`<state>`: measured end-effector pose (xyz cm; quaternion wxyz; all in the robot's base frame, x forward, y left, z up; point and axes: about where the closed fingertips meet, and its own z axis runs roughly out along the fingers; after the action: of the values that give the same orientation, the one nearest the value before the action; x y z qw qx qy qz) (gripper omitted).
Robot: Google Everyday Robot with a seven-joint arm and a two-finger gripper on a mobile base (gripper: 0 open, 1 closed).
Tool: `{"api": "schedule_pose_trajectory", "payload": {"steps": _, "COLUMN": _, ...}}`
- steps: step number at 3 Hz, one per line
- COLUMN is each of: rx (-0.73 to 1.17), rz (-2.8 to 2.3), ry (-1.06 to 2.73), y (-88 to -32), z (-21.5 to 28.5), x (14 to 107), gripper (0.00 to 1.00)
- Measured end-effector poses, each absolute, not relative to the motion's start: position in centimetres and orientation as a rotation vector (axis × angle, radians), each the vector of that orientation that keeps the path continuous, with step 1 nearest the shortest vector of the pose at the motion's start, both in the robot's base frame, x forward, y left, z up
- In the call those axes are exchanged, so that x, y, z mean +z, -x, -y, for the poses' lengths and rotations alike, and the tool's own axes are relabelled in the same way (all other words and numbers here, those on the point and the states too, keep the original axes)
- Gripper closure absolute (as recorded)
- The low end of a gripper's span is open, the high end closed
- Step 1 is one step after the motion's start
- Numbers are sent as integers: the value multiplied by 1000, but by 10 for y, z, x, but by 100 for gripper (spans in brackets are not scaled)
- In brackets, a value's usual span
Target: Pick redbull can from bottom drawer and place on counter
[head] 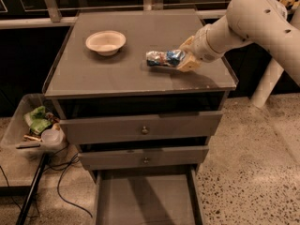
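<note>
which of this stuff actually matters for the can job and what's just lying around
Job: redbull can, being released sideways by the gripper on the counter, right side; open bottom drawer.
Lying about: white bowl on the counter; bin of clutter and cables, low at picture left.

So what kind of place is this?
Likely a test lab: lone grey three-drawer cabinet on speckled stone floor, loose black cables beside it, gripper releasing a blue-silver can on its top.
</note>
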<state>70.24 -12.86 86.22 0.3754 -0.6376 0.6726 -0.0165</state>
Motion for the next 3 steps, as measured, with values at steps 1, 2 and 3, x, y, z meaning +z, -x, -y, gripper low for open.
{"api": "schedule_pose_trajectory", "payload": {"steps": 1, "rx": -42, "rz": -1721, "ry": 1632, "y": -702, "z": 129, "x": 862, "gripper": 59}}
{"api": "schedule_pose_trajectory", "payload": {"steps": 2, "rx": -42, "rz": -1721, "ry": 1632, "y": -702, "z": 129, "x": 862, "gripper": 36}}
{"api": "schedule_pose_trajectory", "payload": {"steps": 3, "rx": -42, "rz": -1721, "ry": 1632, "y": -702, "z": 129, "x": 862, "gripper": 13}}
